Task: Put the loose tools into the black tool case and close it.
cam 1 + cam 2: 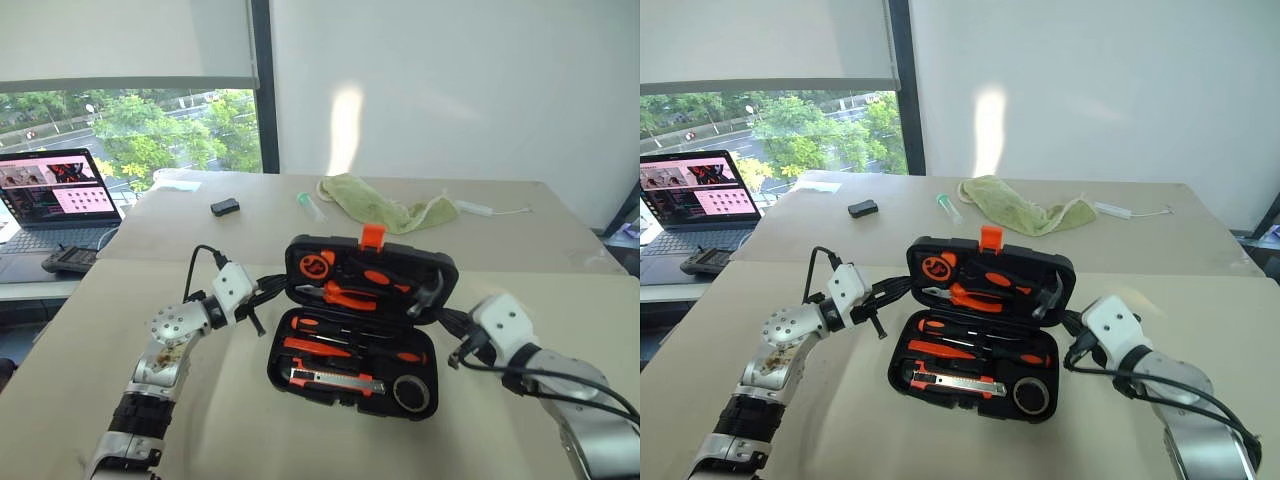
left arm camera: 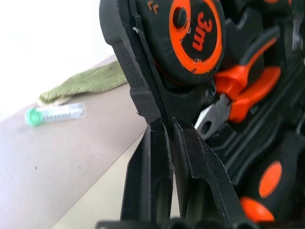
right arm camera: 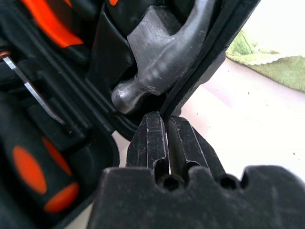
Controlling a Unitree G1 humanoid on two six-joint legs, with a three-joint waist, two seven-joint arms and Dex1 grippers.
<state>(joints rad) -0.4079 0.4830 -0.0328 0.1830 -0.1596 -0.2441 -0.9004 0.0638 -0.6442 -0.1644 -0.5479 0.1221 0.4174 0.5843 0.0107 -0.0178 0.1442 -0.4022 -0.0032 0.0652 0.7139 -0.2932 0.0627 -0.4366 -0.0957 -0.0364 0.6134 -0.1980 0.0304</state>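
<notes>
The black tool case (image 1: 296,250) lies open on the table with its lid tilted up and the orange latch (image 1: 372,236) at the lid's top edge. In its base lie screwdrivers (image 1: 335,328), the utility knife (image 1: 335,380) and the tape roll (image 1: 411,392). The lid holds a tape measure (image 2: 190,33), pliers (image 1: 345,295) and a hammer (image 3: 157,71). My left gripper (image 1: 272,288) is shut, its tips against the lid's left edge (image 2: 143,90). At the lid's right edge, below the hammer head, my right gripper (image 3: 164,117) is shut and holds the rim.
Behind the case lie a small black block (image 1: 225,207), a clear tube with a green cap (image 1: 312,206), a green cloth (image 1: 385,205) and a white cable (image 1: 490,210). A laptop (image 1: 60,195) stands on a lower desk at the far left.
</notes>
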